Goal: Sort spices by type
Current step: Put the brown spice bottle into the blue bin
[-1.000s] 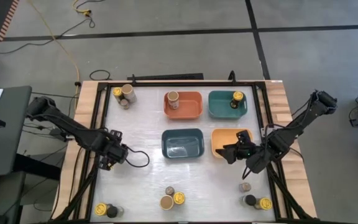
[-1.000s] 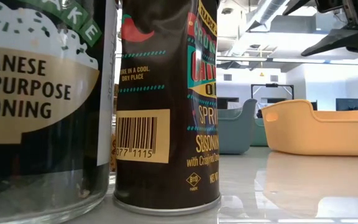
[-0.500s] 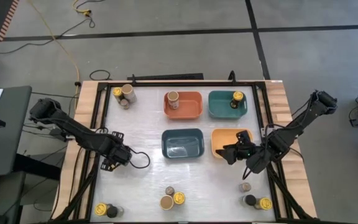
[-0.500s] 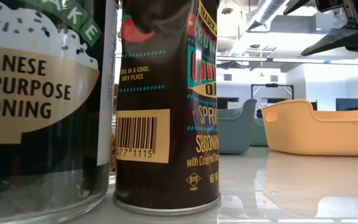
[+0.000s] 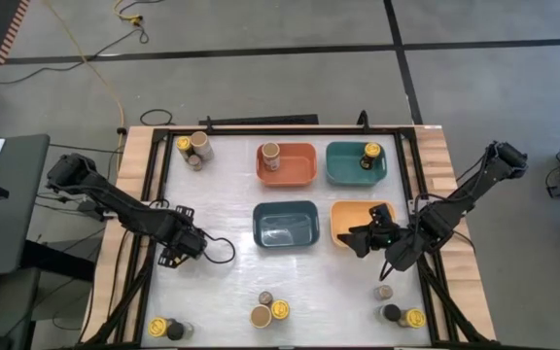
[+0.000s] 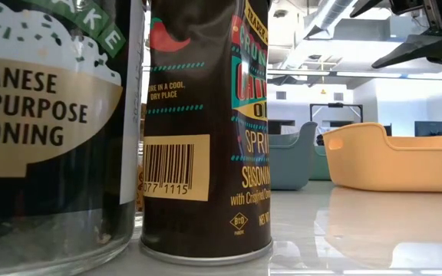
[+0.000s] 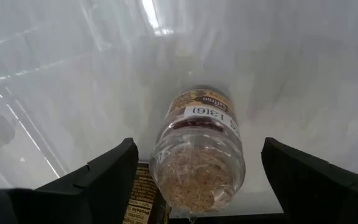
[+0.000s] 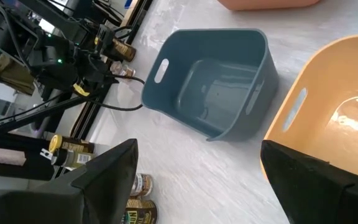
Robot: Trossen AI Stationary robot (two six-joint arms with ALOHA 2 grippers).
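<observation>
— White tabletop (image 5: 227, 282) from above: four bins, spice jars (image 5: 270, 310) scattered at the edges.
— Left gripper (image 7: 194, 186), jaws wide around a glass jar (image 7: 197, 149) (standing upright); right gripper (image 8: 197, 180) open, empty, unmoved.

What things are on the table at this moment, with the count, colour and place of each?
orange bin: one, orange, back row, left
teal bin: one, teal, back row, right
blue bin: one, grey-blue, front row, left
yellow bin: one, yellow-orange, front row, right
back-left jars: three, yellow, tan and brown tops, back-left corner
jar in orange bin: one, tan lid
jar in teal bin: one, yellow lid
front-left jars: two, yellow and dark tops
front-middle jars: three, mixed tops
front-right jars: three, mixed tops
clear jar: one, cork top, between the left fingers
left gripper: dark, fingers open, left side
right gripper: dark, fingers open, at yellow bin
</observation>
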